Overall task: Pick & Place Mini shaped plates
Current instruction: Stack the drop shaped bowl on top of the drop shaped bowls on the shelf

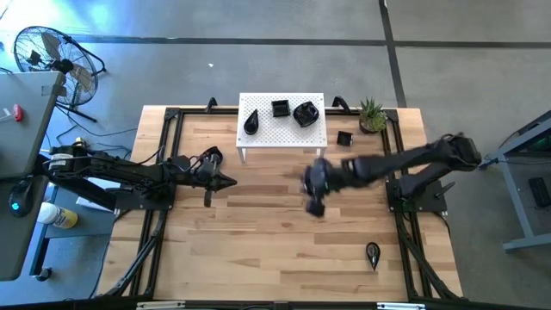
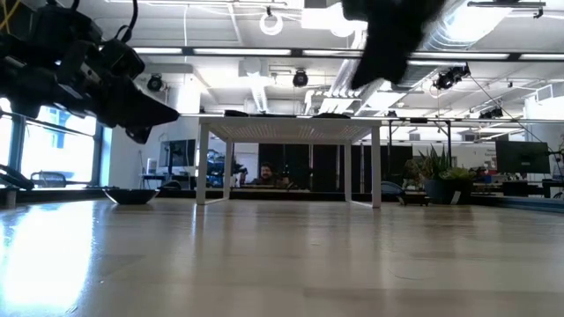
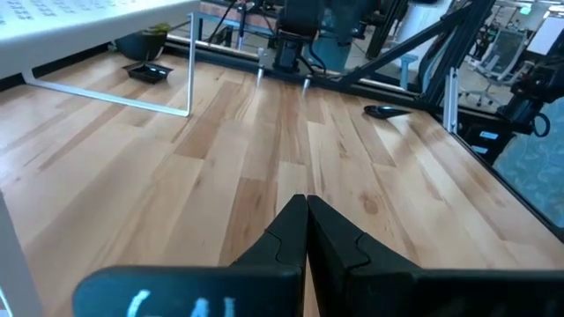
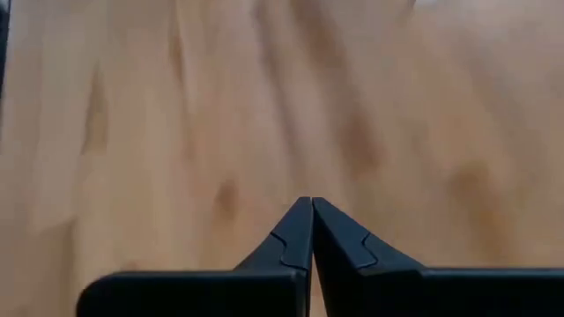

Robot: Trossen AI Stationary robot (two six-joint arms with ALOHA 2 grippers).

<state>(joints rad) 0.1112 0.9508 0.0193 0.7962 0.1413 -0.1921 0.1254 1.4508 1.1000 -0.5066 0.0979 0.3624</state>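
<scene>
Three of the mini shaped plates sit on top of the white perforated stand (image 1: 281, 127) at the back of the worktop (image 1: 258, 250): a teardrop plate (image 1: 250, 121) on the stand's left part, a small square plate (image 1: 280, 108) near its back edge in the middle, and a rounder, chunkier plate (image 1: 306, 114) on its right part. Another little square plate (image 1: 344, 138) lies on the wood just beside the stand's right end, close to the small potted plant (image 1: 372, 114) in the back right corner. One more, a leaf plate (image 1: 372, 253), lies by itself near the front right of the worktop, well apart from the rest; the left wrist view shows it too (image 3: 386, 111), along with the square one by the plant (image 3: 148, 72).

The right tool (image 1: 313, 205) hangs over bare wood in the middle of the worktop, in front of the stand, fingers pressed tight together with nothing between them; its own camera shows the tips (image 4: 310, 208) meeting over plain boards. It looks blurred in the high view.

The left tool (image 1: 231, 181) waits over the left-middle of the worktop, pointing toward the centre, fingers also pressed together and empty (image 3: 306, 204).

A floor fan (image 1: 47, 53) stands off the back left corner.
</scene>
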